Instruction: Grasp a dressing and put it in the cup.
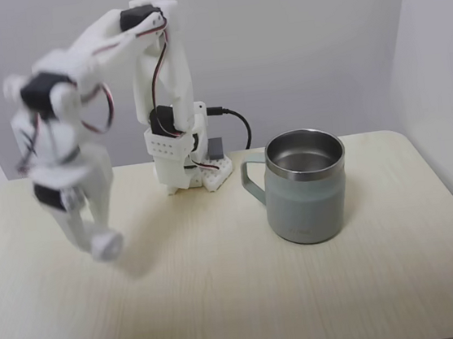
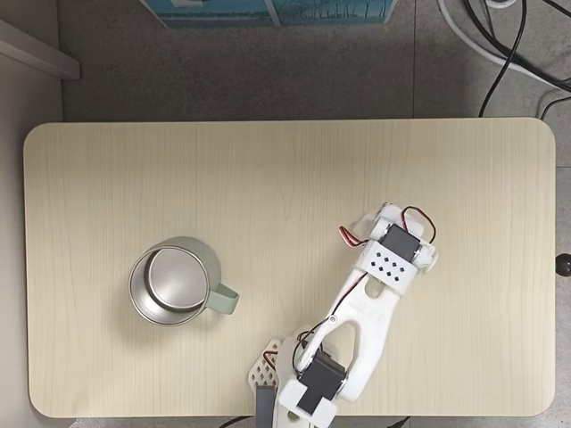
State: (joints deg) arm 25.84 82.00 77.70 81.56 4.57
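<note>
In a fixed view from the front, my white gripper (image 1: 95, 240) hangs at the left, pointing down and blurred by motion. It is shut on the dressing (image 1: 107, 245), a small white roll held a little above the table. The cup (image 1: 306, 203), a pale grey-green mug with a steel rim, stands empty to the right of the arm's base, its handle towards the arm. In a fixed view from above, the cup (image 2: 169, 278) sits at the lower left. There the arm's wrist (image 2: 393, 260) hides the fingers and the roll.
The arm's base (image 1: 183, 162) stands at the back middle of the pale wooden table (image 1: 241, 299), with a black cable behind it. Seen from above, the table edge (image 2: 285, 125) borders grey floor with cables at the upper right.
</note>
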